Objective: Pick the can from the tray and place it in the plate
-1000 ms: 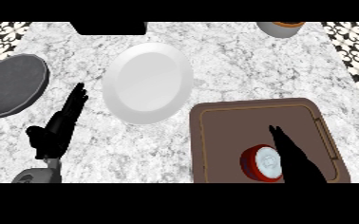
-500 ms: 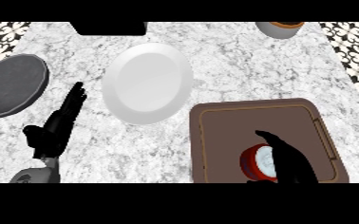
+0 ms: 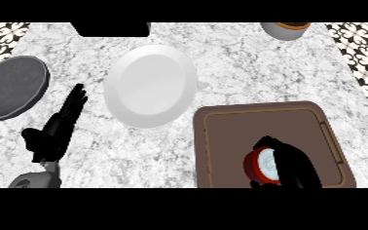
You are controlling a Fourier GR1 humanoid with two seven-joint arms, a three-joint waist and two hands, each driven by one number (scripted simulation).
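A red can with a silver top stands in the brown tray at the lower right. My right hand wraps over its right side, fingers curled round its top and far edge, so part of the can is hidden. The white plate lies on the marble counter, up and left of the tray, with nothing on it. My left hand rests open at the lower left, fingers straight and pointing up, apart from the plate.
A dark grey round pan lies at the left edge. A black box sits at the top, and a grey cup at the top right. Patterned floor shows past the counter's corners.
My right hand has slid left over the tray and curled its fingers round the can. The can, plate and left hand have stayed put.
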